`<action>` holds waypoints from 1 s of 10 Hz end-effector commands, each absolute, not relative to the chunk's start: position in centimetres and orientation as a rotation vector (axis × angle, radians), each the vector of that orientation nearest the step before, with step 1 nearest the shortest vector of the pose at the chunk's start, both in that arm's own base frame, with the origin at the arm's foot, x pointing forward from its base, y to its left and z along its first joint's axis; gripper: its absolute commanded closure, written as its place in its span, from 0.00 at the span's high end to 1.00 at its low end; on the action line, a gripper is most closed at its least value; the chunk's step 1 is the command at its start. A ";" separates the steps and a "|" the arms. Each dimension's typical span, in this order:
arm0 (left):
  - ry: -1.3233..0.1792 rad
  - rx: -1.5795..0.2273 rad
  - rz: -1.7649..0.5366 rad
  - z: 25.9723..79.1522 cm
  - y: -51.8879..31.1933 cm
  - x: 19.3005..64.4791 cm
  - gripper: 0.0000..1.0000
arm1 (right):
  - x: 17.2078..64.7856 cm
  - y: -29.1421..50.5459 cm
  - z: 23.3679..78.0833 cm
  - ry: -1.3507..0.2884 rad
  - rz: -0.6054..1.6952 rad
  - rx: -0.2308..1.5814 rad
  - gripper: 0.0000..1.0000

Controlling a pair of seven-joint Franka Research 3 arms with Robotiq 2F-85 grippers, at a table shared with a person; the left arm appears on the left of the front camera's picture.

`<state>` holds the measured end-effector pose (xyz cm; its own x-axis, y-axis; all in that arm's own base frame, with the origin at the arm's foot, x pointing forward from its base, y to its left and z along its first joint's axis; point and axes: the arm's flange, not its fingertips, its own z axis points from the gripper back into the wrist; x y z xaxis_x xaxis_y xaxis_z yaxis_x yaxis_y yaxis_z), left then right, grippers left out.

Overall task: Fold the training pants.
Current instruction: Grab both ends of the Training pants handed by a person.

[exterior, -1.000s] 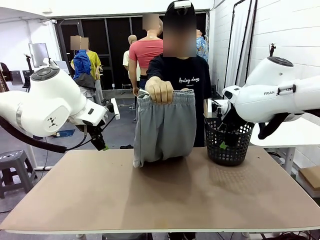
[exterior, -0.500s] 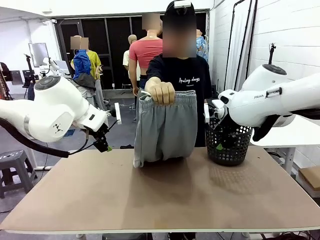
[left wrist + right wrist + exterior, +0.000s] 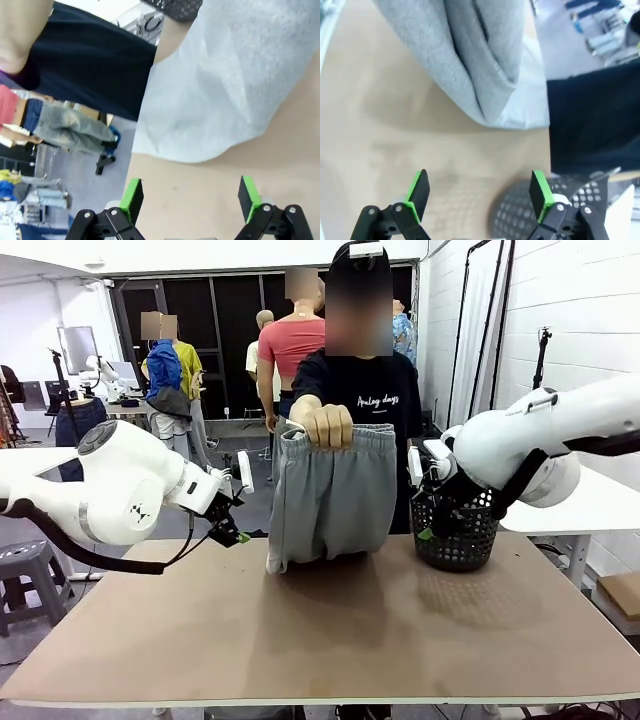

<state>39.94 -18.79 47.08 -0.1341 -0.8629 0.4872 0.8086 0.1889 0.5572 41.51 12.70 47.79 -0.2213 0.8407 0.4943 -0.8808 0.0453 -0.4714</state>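
Observation:
The light grey training pants [image 3: 332, 495] hang from the person's hand [image 3: 322, 424], which grips the waistband above the far middle of the table; the lower part hangs free above the tabletop. My left gripper [image 3: 238, 536] is open just left of the pants' bottom edge. In the left wrist view the pants [image 3: 230, 85] lie ahead of its green fingertips [image 3: 133, 195], apart from them. My right gripper [image 3: 428, 530] is open to the right of the pants, in front of the basket. The right wrist view has the pants' folded hem [image 3: 470, 65] beyond its open fingers [image 3: 418, 192].
A black mesh basket [image 3: 458, 530] stands at the table's far right, close behind my right gripper. The brown tabletop [image 3: 330, 640] stretches bare toward the near edge. The person [image 3: 360, 390] stands at the far side behind the pants.
Both arms have swung inward and lower toward the hanging pants: the left gripper moved right, the right gripper moved left and down in front of the basket. The person's hand holds still.

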 end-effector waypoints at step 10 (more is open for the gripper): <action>-1.013 -0.159 -1.451 46.8 -17.1 40.6 1.00 | 42.8 12.6 48.0 -0.953 1.588 0.281 1.00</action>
<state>40.57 -17.21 46.78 -0.2004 -0.7394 0.6427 0.8598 0.1818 0.4772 42.59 12.55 48.22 -0.2660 0.7240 0.6365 -0.9069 0.0359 -0.4198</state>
